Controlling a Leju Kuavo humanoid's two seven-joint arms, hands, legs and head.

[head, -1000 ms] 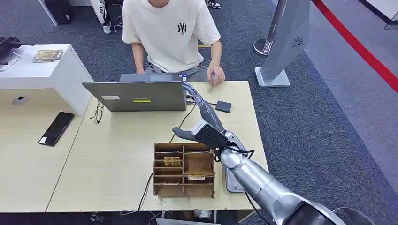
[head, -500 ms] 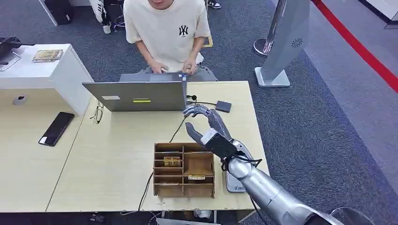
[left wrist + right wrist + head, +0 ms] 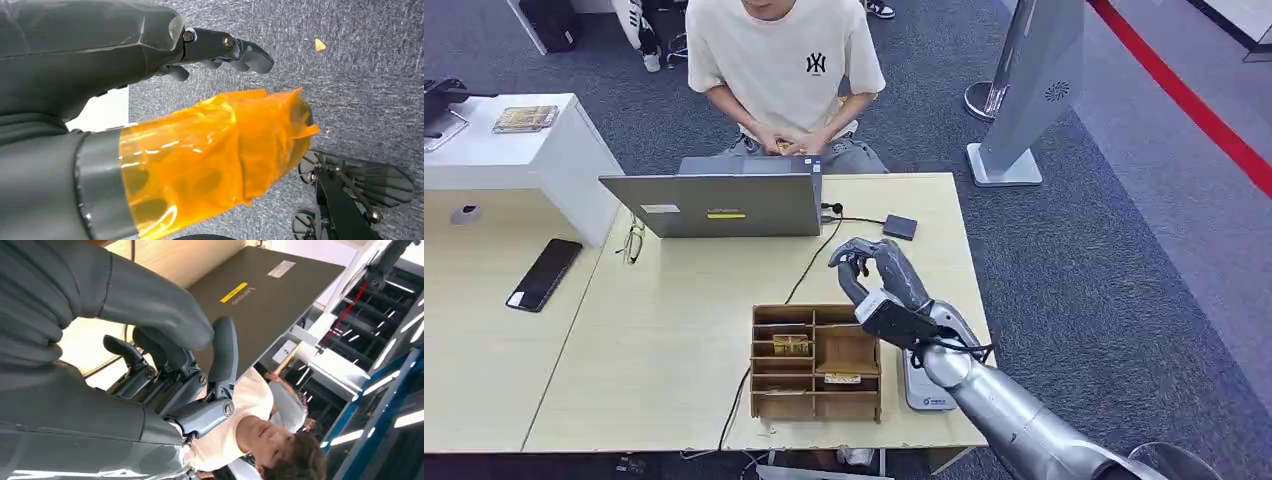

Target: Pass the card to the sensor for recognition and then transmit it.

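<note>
Hovering clenched and empty near the worktop's right edge, the right hand point(image 3: 879, 272) is clear of the black cable point(image 3: 809, 270) beside the brown wooden organiser box point(image 3: 816, 361).

The silver right arm point(image 3: 1014, 420) reaches up from the lower right of the head view, its dark grey many-fingered right hand point(image 3: 879, 275) raised with fingers curled in toward the thumb, holding nothing. The left hand point(image 3: 225, 47) hangs downward, its dark fingers loosely extended, with nothing in them.
</note>
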